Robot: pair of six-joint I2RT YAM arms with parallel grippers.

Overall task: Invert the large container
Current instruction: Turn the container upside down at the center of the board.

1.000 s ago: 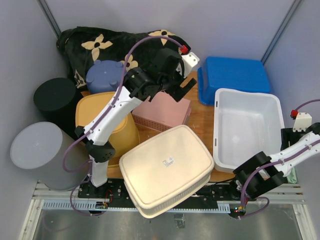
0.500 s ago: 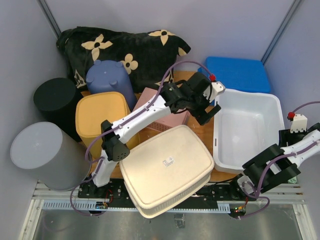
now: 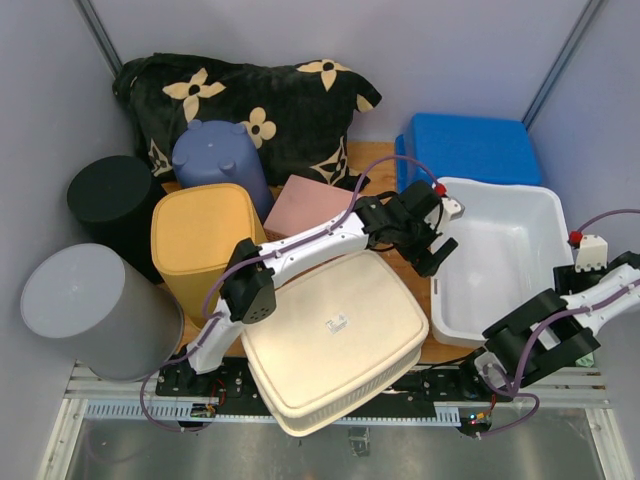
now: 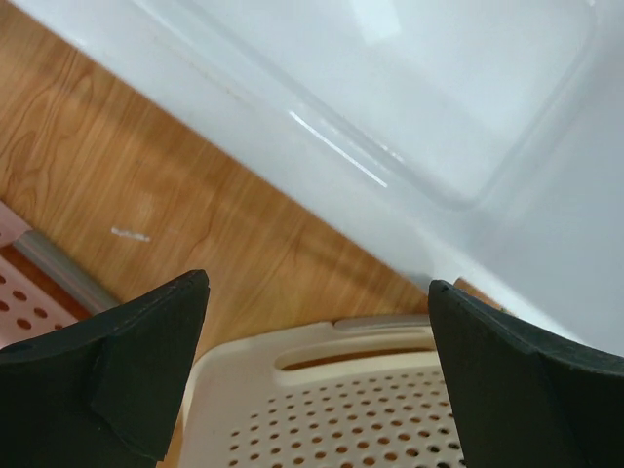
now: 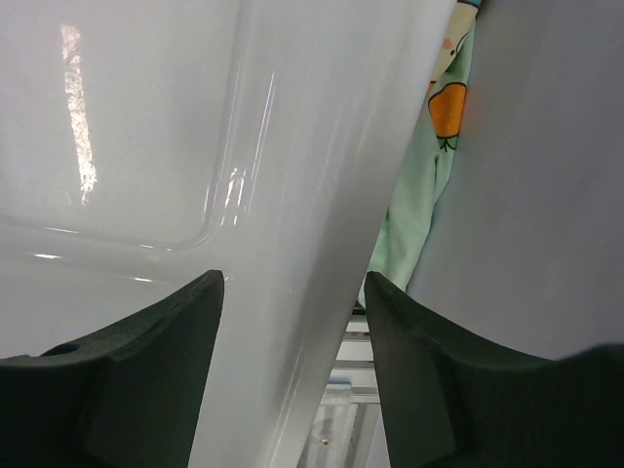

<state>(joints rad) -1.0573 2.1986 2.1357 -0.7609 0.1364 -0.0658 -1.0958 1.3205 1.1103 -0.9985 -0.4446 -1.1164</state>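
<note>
The large white tub (image 3: 497,186) stands upright and empty at the right of the table. My left gripper (image 3: 432,247) is open and empty, hovering over the gap between the tub's left wall and the cream perforated basket (image 3: 330,340). In the left wrist view the gripper (image 4: 317,322) has wood, the basket's handle slot (image 4: 370,356) and the tub's wall (image 4: 409,107) between its fingers. My right gripper (image 3: 574,286) is open at the tub's right rim. In the right wrist view the gripper (image 5: 292,292) straddles that rim (image 5: 312,195) without pinching it.
A pink perforated box (image 3: 315,205), a yellow bin (image 3: 200,235), a blue-purple bin (image 3: 215,160), a black cylinder (image 3: 110,195) and a grey cylinder (image 3: 85,300) crowd the left. A blue bin (image 3: 465,148) and a flowered blanket (image 3: 250,95) lie behind. Green cloth (image 5: 429,185) lies right of the tub.
My left arm has swung right and forward from above the pink box to the tub's left wall. My right gripper has shifted slightly along the tub's right rim.
</note>
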